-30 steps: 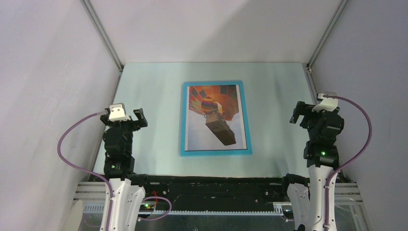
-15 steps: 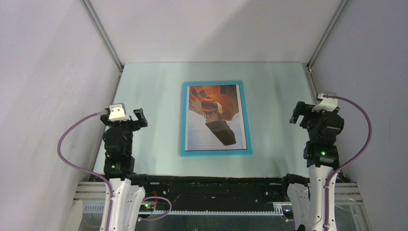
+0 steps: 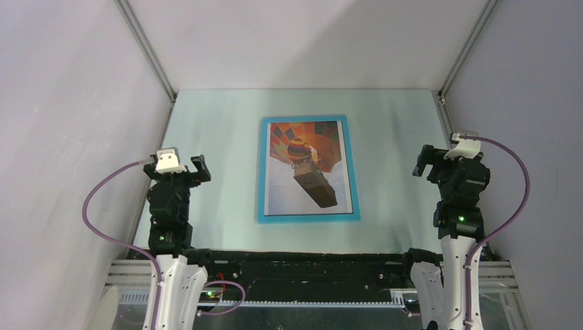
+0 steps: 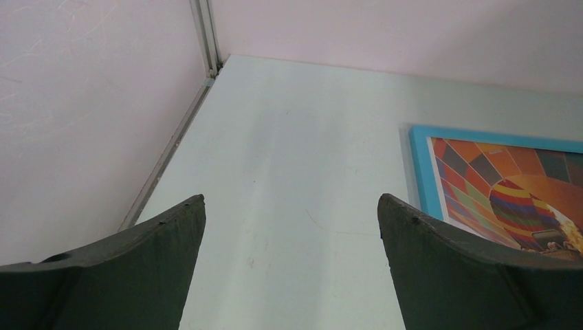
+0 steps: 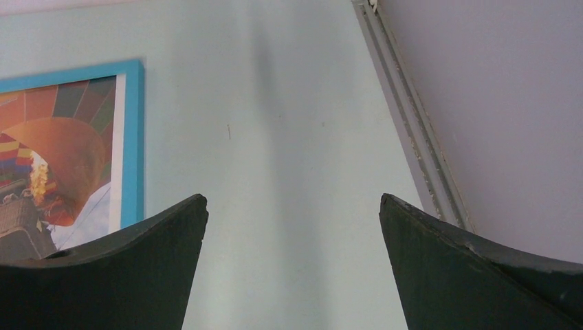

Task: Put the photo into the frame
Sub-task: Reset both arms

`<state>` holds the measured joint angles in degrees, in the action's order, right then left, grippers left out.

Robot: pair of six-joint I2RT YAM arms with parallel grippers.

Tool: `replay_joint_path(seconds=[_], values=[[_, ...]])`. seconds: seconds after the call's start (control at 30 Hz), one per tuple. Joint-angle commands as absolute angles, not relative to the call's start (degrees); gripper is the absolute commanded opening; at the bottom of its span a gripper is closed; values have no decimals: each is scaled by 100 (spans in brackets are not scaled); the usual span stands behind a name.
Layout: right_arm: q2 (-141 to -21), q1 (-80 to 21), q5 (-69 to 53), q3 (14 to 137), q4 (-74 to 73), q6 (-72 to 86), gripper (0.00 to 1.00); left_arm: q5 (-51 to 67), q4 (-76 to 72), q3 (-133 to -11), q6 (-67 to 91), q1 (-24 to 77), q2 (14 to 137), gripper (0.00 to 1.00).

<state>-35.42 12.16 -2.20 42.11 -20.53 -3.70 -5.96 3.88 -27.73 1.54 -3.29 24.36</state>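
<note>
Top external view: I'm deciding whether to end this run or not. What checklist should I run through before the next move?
1. Hot-air balloon paper photo sits inside the thin blue rectangular frame: ok.
2. Frame lies flat on the pale green table: ok.
3. Left gripper open and empty: ok.
4. Right gripper open and empty: ok.
5. Both grippers apart from the frame: ok.
6. Photo secured from behind: cannot tell, underside hidden.

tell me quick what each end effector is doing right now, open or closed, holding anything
left end effector: open, holding nothing
right end effector: open, holding nothing
</note>
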Motion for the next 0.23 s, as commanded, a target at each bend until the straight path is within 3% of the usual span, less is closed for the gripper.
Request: replay_joint_path(seconds=[0.0, 0.2], values=[[-3530, 1191, -132, 4232, -1789, -470, 99, -719, 96, -2706, 129, -319, 2441, 100], [-3526, 1187, -126, 4236, -1780, -466, 99, -727, 93, -2698, 126, -315, 2429, 100]])
